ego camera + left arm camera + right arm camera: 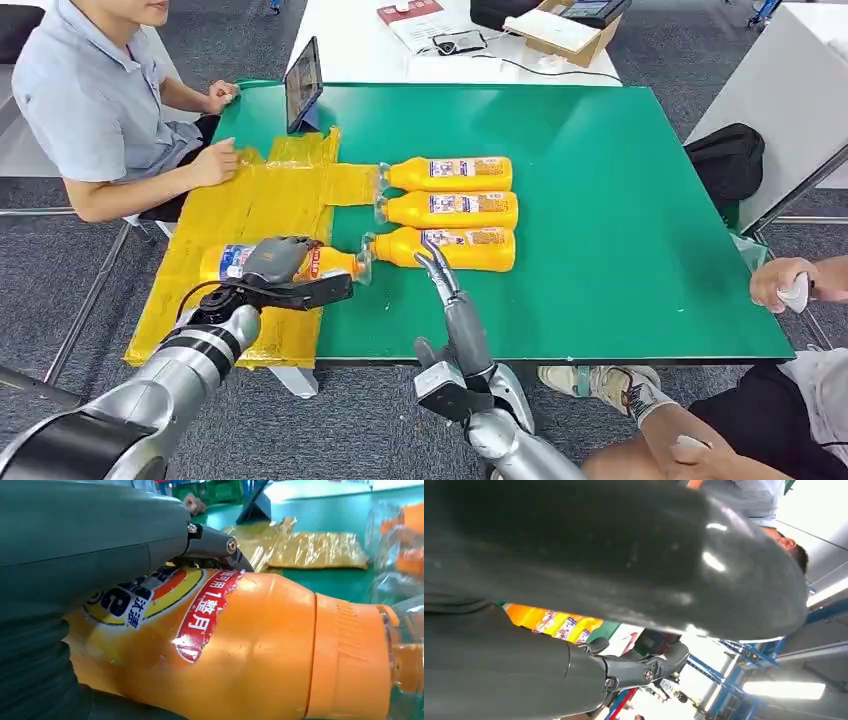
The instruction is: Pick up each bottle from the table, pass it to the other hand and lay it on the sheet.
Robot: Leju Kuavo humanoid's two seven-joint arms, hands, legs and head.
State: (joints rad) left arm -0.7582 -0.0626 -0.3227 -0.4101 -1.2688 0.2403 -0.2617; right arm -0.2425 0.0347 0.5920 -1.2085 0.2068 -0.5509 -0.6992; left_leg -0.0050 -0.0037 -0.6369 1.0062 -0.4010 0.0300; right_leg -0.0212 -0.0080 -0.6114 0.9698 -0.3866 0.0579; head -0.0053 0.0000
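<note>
left hand gripping orange bottle, thumb across its label | bottle lying on its side, orange cap end away from the wrist | crumpled yellow sheet on green table beyond | dark tablet propped upright behind sheet | blurred clear-and-orange bottles near cap

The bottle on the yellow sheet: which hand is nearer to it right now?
Left. The left hand is wrapped over the bottle on the sheet; the right hand is beside it, over the green table, fingers extended toward the nearest row bottle.
</note>
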